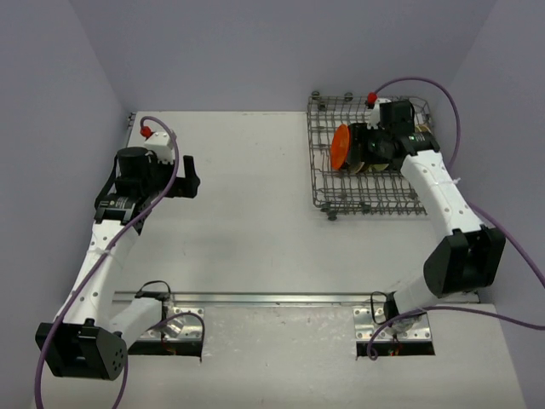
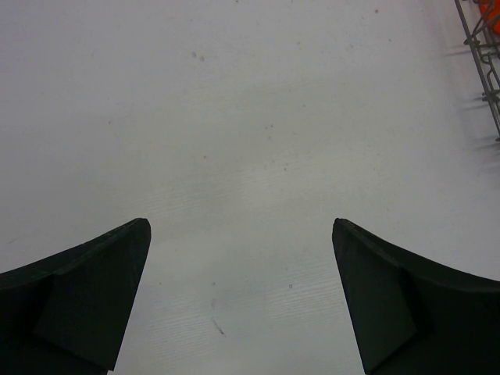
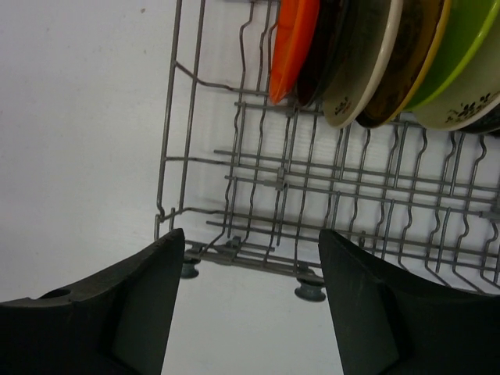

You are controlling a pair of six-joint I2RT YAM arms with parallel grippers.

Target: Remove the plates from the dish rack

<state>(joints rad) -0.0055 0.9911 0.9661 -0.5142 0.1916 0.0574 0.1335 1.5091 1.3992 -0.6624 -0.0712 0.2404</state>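
Grey wire dish rack at far right corner of white tabletop, upright row of small round mixed-colour plates inside. Right gripper over rack beside plates, jaws wide apart, empty. Left gripper likewise spread, empty, near left edge.

You've got a dish rack of bare grey metal wire with a dull sheen, and the plates glossy, glazed-looking. Table matt white, smooth, faintly specked. Fingers of the left gripper are matt black, plastic by the look.
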